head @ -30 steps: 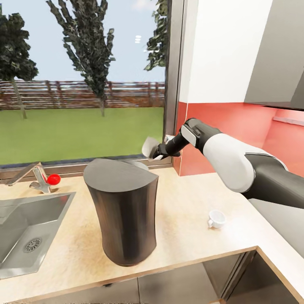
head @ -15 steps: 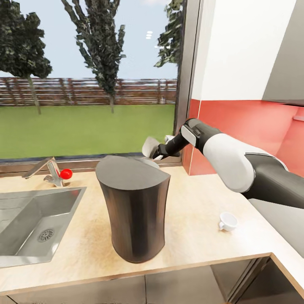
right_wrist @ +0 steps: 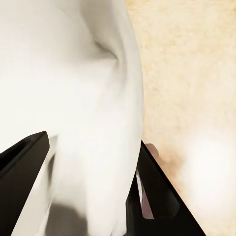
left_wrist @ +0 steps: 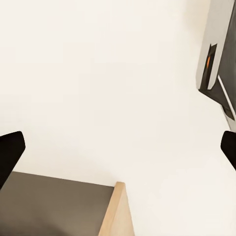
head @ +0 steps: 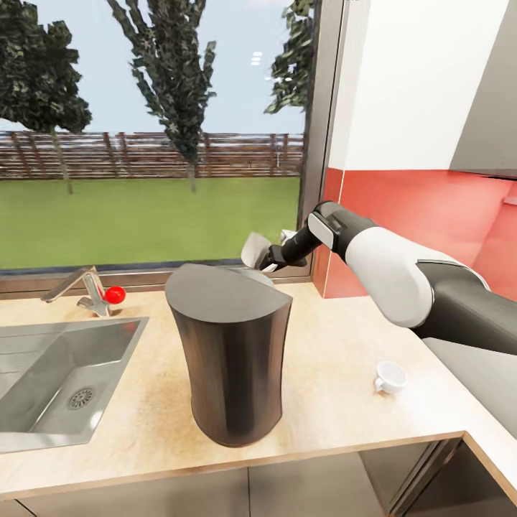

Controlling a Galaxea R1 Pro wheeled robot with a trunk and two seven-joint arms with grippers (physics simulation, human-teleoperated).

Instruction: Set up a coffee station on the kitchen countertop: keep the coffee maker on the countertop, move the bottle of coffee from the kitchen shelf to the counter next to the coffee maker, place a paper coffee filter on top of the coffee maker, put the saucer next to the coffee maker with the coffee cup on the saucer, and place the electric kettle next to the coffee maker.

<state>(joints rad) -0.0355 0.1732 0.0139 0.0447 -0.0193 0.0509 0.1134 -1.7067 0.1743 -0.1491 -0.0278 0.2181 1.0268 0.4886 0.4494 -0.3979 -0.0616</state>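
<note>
beige countertop (head: 337, 359) carries the dark coffee maker (head: 230, 359); behind it the right gripper (head: 267, 257) pinches a flimsy, light paper filter (head: 253, 250) by its edge, easily crumpled.

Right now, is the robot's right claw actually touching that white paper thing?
Touching. In the right wrist view the paper coffee filter sits pinched between the right gripper's dark fingers.

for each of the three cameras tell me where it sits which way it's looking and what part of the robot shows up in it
Head view: on the robot's head, looking forward and down at the countertop, coffee maker and window; right arm shows.
Left wrist view: near the left gripper, facing a pale wall; dark fingertips at both edges.
Right wrist view: near the right gripper, facing the white paper filter between its fingers.
Shared: head and right wrist views both show filter and countertop.
</note>
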